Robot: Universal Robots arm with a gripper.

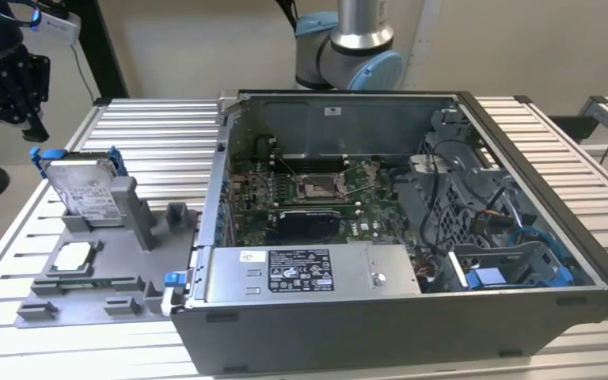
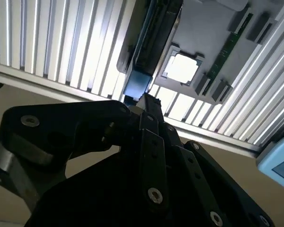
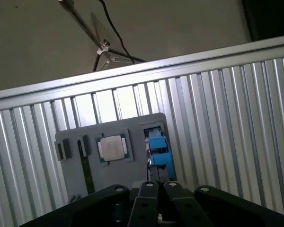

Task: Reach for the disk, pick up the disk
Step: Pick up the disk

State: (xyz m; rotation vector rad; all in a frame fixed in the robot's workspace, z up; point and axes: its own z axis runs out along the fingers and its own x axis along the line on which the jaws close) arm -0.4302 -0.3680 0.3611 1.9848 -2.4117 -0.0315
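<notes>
The disk (image 1: 80, 186) is a silver hard drive with a white label and blue side rails. It stands on edge in a slot of the grey holder (image 1: 114, 273) at the exterior view's left. My black gripper (image 1: 36, 127) hangs above the disk and a little further left, apart from it, fingers together with nothing between them. In both wrist views the shut fingertips (image 3: 158, 185) point toward the disk's blue rail (image 3: 159, 151). In the second wrist view the disk (image 2: 154, 40) shows edge-on just beyond the gripper (image 2: 149, 100).
A small square silver chip (image 1: 73, 257) lies in the holder beside the disk. An open computer case (image 1: 557, 237) fills the slatted table's (image 1: 146, 127) middle and right, with a grey box (image 1: 304, 273) at its front. The arm's base (image 1: 351, 55) stands behind the case.
</notes>
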